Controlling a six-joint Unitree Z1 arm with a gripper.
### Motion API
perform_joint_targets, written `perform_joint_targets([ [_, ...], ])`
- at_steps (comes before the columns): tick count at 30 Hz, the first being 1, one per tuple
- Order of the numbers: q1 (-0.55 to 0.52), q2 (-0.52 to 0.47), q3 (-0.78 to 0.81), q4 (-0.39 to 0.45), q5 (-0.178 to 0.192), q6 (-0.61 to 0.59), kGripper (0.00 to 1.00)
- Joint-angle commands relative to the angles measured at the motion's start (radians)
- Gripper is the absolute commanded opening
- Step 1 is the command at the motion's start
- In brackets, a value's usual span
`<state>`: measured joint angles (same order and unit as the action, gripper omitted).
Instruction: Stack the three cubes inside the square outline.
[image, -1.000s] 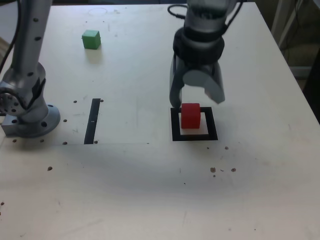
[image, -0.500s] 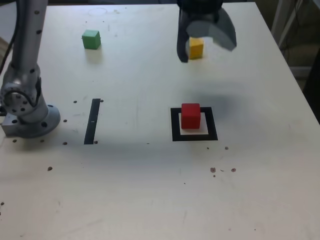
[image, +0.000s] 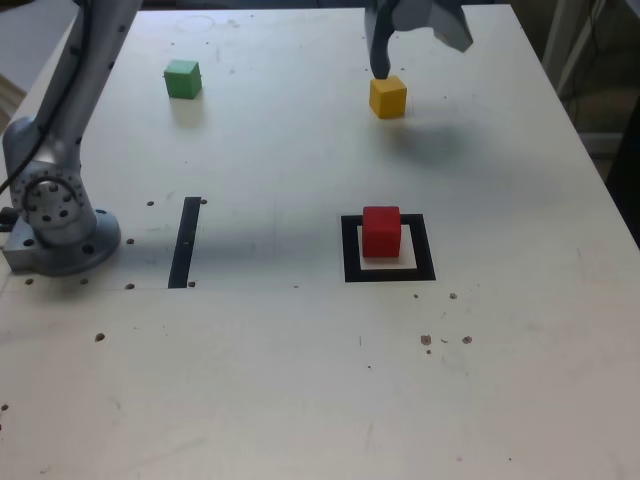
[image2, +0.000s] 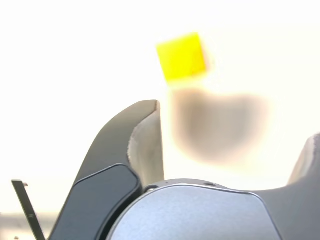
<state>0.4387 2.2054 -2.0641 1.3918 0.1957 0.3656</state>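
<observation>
The red cube (image: 381, 231) stands alone inside the black square outline (image: 350, 250) near the middle of the table. The yellow cube (image: 388, 97) (image2: 181, 56) lies at the far side, right of centre in the exterior view. My gripper (image: 418, 48) (image2: 230, 145) hangs open and empty above and just behind the yellow cube, and one dark fingertip (image: 380, 68) sits close over the cube's far edge. The green cube (image: 182, 78) rests at the far left of the exterior view, well away from the gripper.
The arm's grey base (image: 55, 225) is bolted at the exterior view's left edge. A thin black strip (image: 185, 242) lies flat beside it. The table's right edge (image: 600, 180) borders a darker floor area.
The gripper let go of the red cube in the outline, rose, and travelled to the far side of the table. It now hangs wide open over the yellow cube.
</observation>
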Motion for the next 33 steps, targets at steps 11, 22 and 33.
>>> perform_joint_targets([
  [11,0.065,0.100,-0.036,0.045,0.020,0.021,0.95],
  [22,0.080,0.159,-0.054,0.037,0.034,0.021,0.89],
  [33,0.082,0.189,-0.076,0.024,0.030,0.016,0.62],
])
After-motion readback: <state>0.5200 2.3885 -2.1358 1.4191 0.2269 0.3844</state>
